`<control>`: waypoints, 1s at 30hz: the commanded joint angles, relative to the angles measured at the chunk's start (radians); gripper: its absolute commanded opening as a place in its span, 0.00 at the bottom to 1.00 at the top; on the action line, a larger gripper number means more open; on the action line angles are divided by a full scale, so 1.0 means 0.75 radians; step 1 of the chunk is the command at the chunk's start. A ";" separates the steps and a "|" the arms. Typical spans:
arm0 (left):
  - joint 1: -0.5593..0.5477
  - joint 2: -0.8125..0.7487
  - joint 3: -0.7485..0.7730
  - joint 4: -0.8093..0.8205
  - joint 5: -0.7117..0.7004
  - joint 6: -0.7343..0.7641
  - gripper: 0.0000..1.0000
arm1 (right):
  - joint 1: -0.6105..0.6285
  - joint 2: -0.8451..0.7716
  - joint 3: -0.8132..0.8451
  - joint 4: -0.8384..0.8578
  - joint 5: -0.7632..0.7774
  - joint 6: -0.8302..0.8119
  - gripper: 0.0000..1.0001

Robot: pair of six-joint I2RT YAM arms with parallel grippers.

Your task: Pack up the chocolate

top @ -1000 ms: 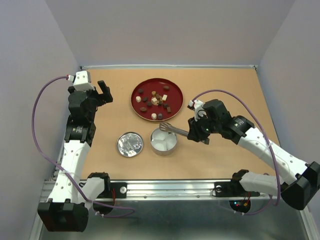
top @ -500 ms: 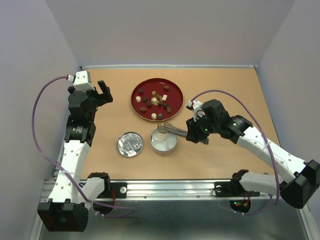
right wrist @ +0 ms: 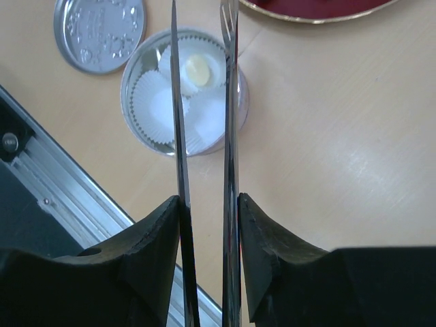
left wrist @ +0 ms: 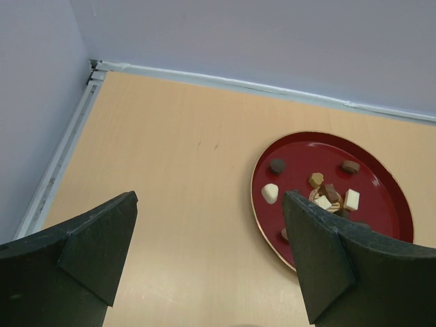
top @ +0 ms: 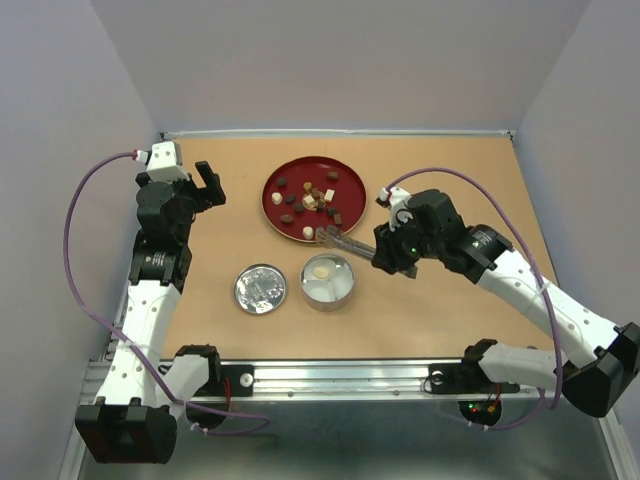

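Observation:
Several small chocolates [top: 312, 196] lie on a red plate [top: 345, 210], also in the left wrist view [left wrist: 325, 193]. One cream chocolate [top: 321, 271] sits in a white paper cup inside the round tin [top: 327, 297]; it also shows in the right wrist view [right wrist: 197, 67]. My right gripper [top: 392, 255] is shut on the metal tongs [top: 345, 243], whose tips hang between tin and plate with nothing seen between them. In the right wrist view the tongs [right wrist: 228, 102] run up between the fingers over the tin [right wrist: 139, 122]. My left gripper [top: 208, 183] is open and empty at the far left.
The tin's lid [top: 260, 289] lies flat left of the tin, also in the right wrist view [right wrist: 99, 30]. A metal rail [top: 330, 377] runs along the near table edge. Walls close in the far and left sides.
The right gripper drew the tongs up and back from over the tin toward the plate. A cream chocolate now lies in a paper cup. The left arm has not moved.

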 commanded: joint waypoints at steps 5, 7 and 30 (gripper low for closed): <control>0.009 -0.012 0.003 0.034 -0.005 -0.001 0.99 | 0.014 0.072 0.190 0.149 0.194 0.001 0.43; 0.009 -0.010 0.003 0.034 -0.005 -0.001 0.99 | 0.012 0.121 0.199 0.198 0.223 -0.007 0.43; 0.009 0.011 0.006 0.030 0.013 0.002 0.99 | 0.014 0.592 0.360 0.319 0.174 -0.228 0.45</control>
